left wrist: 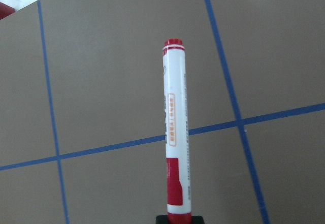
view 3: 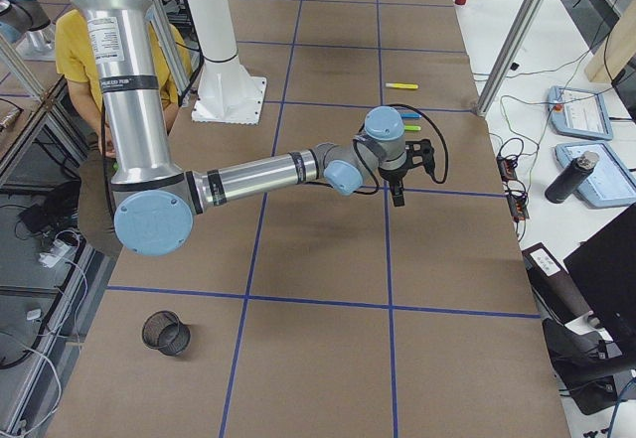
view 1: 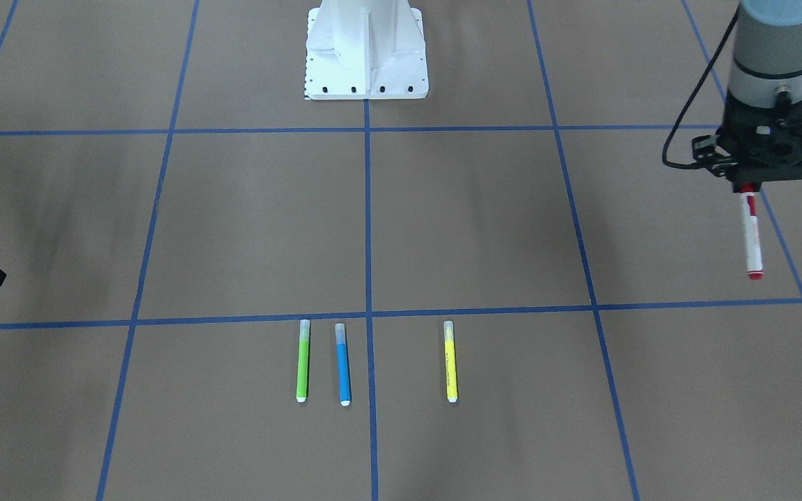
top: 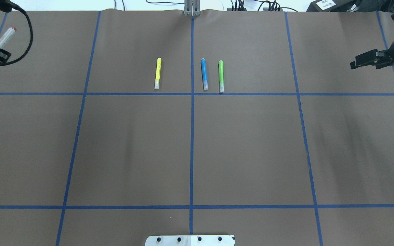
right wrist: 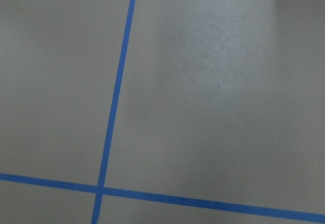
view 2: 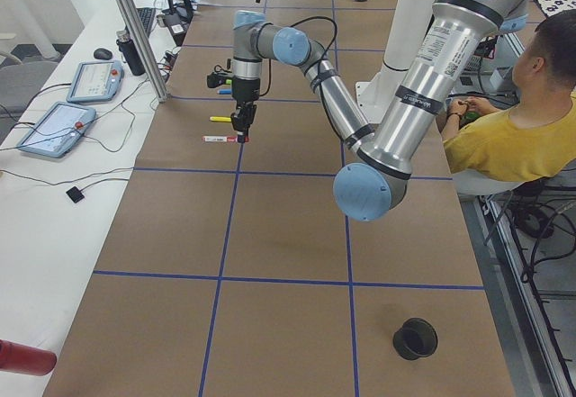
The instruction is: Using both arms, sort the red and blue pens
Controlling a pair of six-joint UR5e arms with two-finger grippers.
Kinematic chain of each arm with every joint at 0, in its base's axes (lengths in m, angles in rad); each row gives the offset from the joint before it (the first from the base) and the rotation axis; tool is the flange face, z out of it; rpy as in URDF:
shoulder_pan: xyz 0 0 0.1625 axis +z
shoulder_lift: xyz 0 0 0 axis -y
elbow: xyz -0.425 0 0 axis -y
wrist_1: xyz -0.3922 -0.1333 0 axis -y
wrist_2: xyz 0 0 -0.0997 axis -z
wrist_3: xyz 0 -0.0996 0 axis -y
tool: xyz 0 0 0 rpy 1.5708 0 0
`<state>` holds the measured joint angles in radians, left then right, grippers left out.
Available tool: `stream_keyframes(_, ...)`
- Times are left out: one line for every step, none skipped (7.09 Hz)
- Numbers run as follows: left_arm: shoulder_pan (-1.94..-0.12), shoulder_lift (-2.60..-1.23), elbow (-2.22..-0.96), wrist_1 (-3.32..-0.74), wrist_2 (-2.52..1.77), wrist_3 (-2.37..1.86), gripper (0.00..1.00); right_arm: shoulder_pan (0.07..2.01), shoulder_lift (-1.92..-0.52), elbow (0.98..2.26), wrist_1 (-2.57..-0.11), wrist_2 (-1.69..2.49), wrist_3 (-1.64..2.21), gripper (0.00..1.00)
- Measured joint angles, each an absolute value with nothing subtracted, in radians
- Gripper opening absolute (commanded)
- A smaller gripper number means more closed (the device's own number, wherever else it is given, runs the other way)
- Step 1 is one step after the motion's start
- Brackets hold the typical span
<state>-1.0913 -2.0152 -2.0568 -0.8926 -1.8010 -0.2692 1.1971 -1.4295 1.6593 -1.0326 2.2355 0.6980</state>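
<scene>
Left claw (view 1: 747, 186) around red marker (view 1: 751, 236) top

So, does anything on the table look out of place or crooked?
Nothing stands out. The green marker, blue marker and yellow marker lie straight and parallel, apart from each other. The red marker hangs from the left gripper, off to one side.

the left arm (view 2: 423, 73) is built of silver-grey tubes with pale-blue joint caps; a black cable (view 1: 665, 149) is looped beside the left gripper (view 1: 747, 188).
</scene>
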Motion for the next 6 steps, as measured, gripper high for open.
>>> stream_keyframes(-1.167,-2.012,-2.05,-0.872,-1.812,-0.16,0.0,1.197,-1.429,1.66,-1.032,2.235,0.698,0.99)
stream_keyframes(-1.256,-2.01,-2.047,-0.848,-1.872,-0.1,0.0,1.197,-1.428,1.66,-1.032,2.233,0.698,0.99)
stream_keyframes(-1.352,-2.007,-2.044,-0.809,-1.979,-0.055,0.0,1.197,-1.428,1.66,-1.032,2.228,0.697,0.99)
stream_keyframes(-1.439,-1.991,-2.042,-0.776,-2.068,-0.014,0.0,1.197,-1.428,1.659,-1.032,2.225,0.697,0.99)
stream_keyframes(-1.509,-1.952,-2.041,-0.76,-2.112,0.014,0.0,1.196,-1.428,1.659,-1.032,2.223,0.697,0.99)
stream_keyframes(-1.568,-1.891,-2.042,-0.758,-2.13,0.062,0.0,1.196,-1.428,1.659,-1.032,2.223,0.696,0.99)
